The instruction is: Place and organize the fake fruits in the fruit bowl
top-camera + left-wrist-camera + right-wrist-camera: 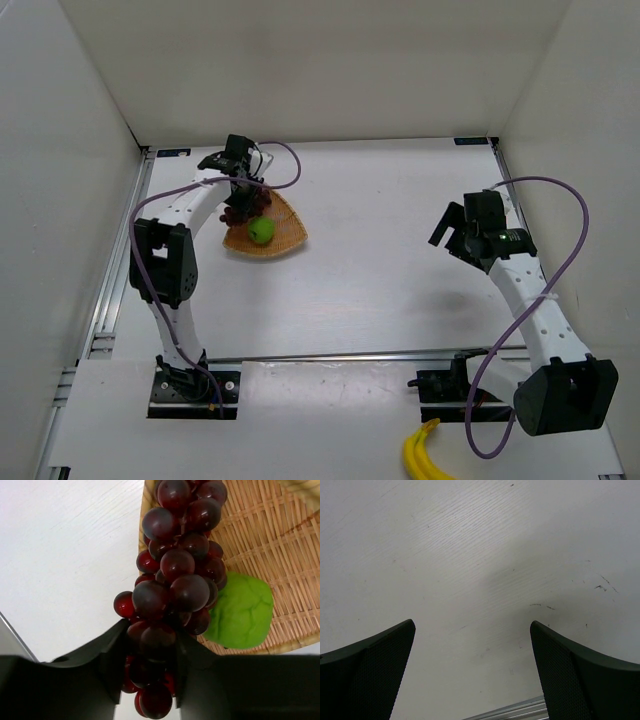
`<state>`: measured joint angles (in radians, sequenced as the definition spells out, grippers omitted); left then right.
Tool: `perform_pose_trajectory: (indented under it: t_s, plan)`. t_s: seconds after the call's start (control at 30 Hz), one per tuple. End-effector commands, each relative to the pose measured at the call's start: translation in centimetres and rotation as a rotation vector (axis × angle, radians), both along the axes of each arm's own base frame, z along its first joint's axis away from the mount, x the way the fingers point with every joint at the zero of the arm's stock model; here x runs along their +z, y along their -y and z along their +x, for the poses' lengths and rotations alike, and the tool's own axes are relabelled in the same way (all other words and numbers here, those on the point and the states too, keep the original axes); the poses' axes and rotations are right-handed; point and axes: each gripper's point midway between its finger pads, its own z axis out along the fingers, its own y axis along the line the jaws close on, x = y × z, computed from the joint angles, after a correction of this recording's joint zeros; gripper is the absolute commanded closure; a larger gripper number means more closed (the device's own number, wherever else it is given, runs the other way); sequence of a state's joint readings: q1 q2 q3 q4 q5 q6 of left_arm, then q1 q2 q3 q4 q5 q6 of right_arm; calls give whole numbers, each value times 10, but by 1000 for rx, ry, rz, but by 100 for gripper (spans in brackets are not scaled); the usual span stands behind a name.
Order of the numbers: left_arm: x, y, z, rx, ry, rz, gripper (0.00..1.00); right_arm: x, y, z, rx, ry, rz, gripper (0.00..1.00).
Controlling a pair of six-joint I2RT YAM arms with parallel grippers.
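The tan wicker fruit bowl (283, 240) lies at the back left of the table, with the green apple (261, 230) inside it. My left gripper (240, 192) is opening around the dark red grapes (234, 214) over the bowl's left rim. In the left wrist view the grapes (175, 580) hang between my fingers (112, 665), partly over the bowl (270, 535) and partly over the table, next to the apple (242, 612). My right gripper (452, 232) is open and empty over bare table on the right; its view (472, 645) shows only tabletop.
A yellow banana (425, 455) lies at the near edge, right of centre, off the work surface. White walls enclose the table on the left, back and right. A metal rail (350, 355) runs across the front.
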<state>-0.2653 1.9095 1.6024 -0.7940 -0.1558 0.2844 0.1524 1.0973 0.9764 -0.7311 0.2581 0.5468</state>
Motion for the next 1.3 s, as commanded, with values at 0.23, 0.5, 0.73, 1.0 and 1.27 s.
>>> perform_pose_trajectory:
  t_s: [0.23, 0.5, 0.73, 1.0, 1.27]
  plan:
    - [20, 19, -3, -46, 37, -84, 0, 19, 4, 8, -11, 48, -31, 0]
    - [142, -22, 2, 46, 334, -17, 0, 30, -7, 15, 42, 64, -3, 0]
    - [207, -123, -28, 349, 500, 110, 0, 28, -20, 18, 96, 46, 20, 0]
    - [124, -190, -120, 592, 329, 169, 0, 20, -33, 18, 138, 13, 43, 0]
    - [87, -190, -179, 712, 325, 30, 0, 9, -52, 17, 183, -41, 64, 0]
